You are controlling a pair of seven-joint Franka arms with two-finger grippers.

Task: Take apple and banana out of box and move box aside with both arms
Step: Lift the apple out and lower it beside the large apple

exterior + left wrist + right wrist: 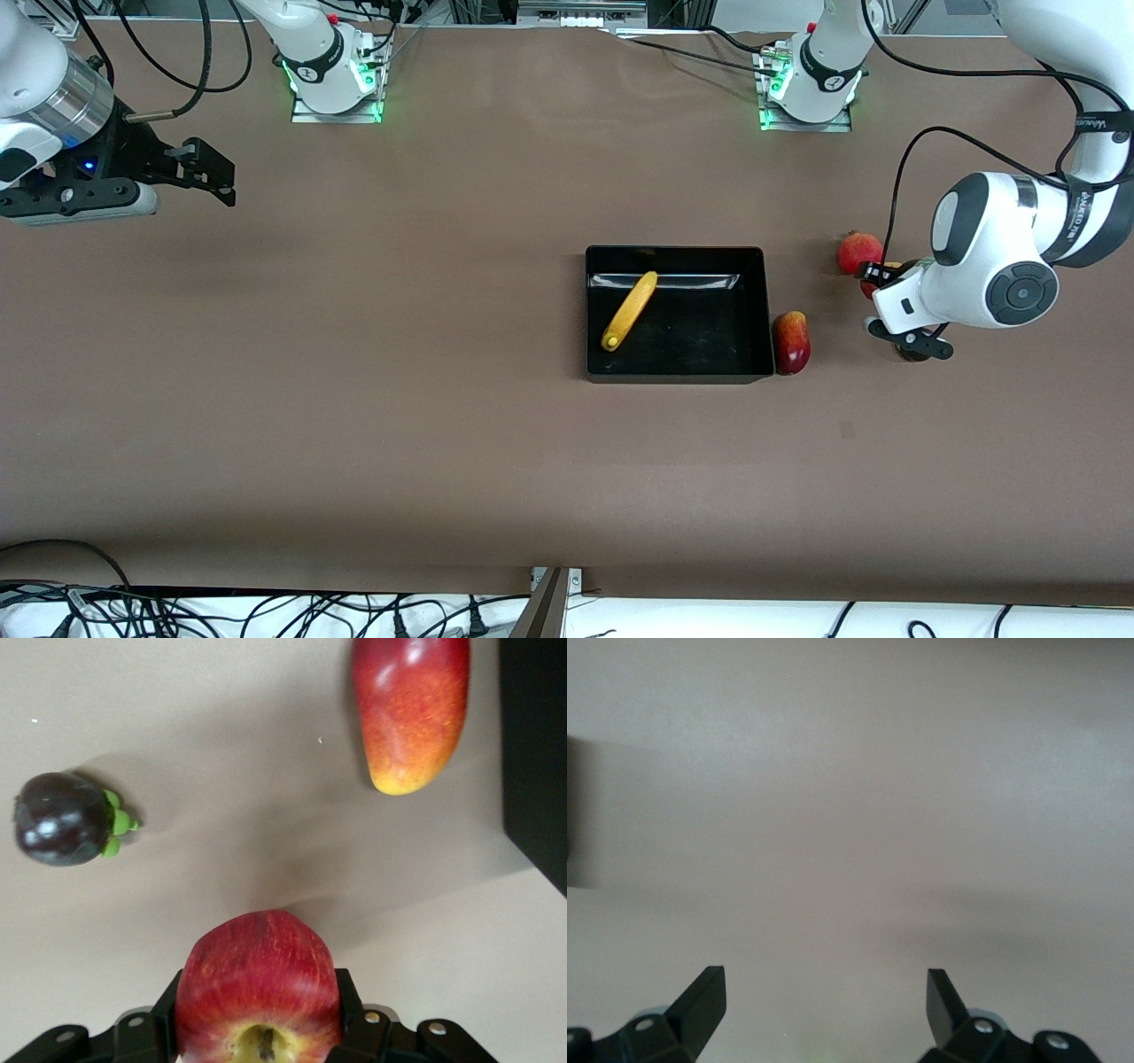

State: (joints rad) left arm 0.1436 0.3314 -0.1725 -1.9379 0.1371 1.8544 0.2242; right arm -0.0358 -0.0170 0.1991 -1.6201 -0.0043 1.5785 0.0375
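The box (753, 310) holds only the banana (630, 310); beside it the left gripper (259, 1028) clamps the apple (257, 988) (right gripper (824, 992) waits, spread wide).

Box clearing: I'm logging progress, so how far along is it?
Done: the apple is out of the box, clamped in the left gripper over the table by the mango and pomegranate. In hand: setting it down. Left: the banana lies in the box, the box is unmoved; the right gripper waits open.
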